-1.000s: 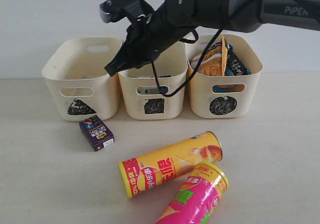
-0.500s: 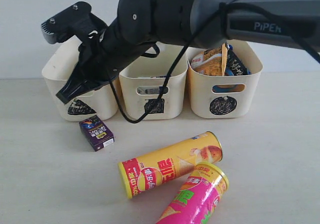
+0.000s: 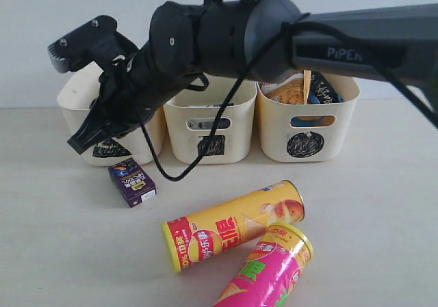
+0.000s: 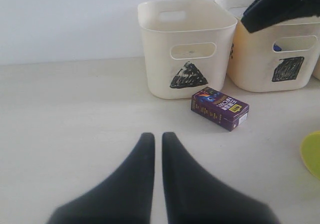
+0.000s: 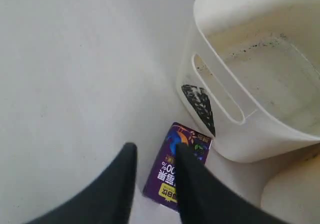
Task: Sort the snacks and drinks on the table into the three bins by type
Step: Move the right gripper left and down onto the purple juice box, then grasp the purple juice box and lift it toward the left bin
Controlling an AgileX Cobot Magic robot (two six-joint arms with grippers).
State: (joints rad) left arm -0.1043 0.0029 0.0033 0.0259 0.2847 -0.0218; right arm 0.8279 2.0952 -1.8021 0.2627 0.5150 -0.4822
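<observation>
**Purple carton (image 3: 133, 182) just past the right pincer, nobody's holding it**

So the right pincer (image 5: 154, 145) hangs in the air with its fingers a little apart and nothing between them. Its arm reaches way across from the right side. The purple carton lies flat on the table (image 3: 369, 204) just beyond the pincer's tips. It shows through the gap between the fingers and isn't touched. The triangle bin (image 4: 155, 59) is right beside that pincer, and the carton sits just in front of it, close but not touching.

The left pincer (image 4: 157, 135) is well above the table with its fingers nearly pressed together, gripping nothing. The carton and the triangle bin are out ahead of it, well apart from it.

Going away from the right pincer, the square bin (image 3: 179, 126) comes next. After it is the circle bin (image 3: 274, 132), with an orange-brown bag (image 3: 291, 85) and a blue-black bag (image 3: 325, 88) poking out. The yellow tube (image 3: 233, 223) and the pink tube (image 3: 270, 269) lie on their sides, touching at one end, well away from both pincers.
</observation>
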